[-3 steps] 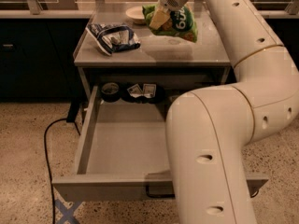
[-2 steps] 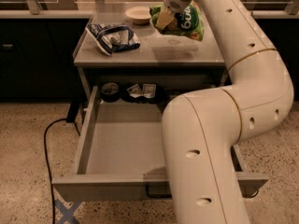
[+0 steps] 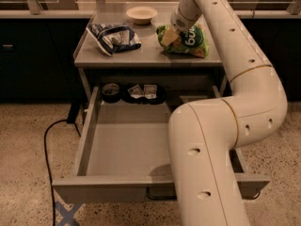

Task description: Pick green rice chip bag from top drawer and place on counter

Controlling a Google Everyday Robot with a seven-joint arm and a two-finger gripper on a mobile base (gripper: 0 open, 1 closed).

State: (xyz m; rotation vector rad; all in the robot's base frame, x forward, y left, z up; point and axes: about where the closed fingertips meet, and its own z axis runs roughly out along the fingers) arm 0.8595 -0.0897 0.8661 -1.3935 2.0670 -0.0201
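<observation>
The green rice chip bag [image 3: 188,41] lies on the right side of the grey counter [image 3: 141,53]. My gripper [image 3: 170,36] is at the bag's left end, low over the counter, with its fingers closed on the bag's edge. The top drawer [image 3: 117,188] stands pulled out below the counter, its grey floor bare in the front and middle. My white arm reaches from the lower right up over the drawer and hides its right side.
A dark blue and white bag [image 3: 113,36] lies on the counter's left part, and a pale bowl [image 3: 141,14] stands at its back. Dark round items [image 3: 111,91] and small packets [image 3: 143,91] sit at the drawer's back. A black cable [image 3: 47,140] runs on the floor at the left.
The gripper has come down and slightly to the right with the green bag. The bag now rests on the counter instead of hanging above it.
</observation>
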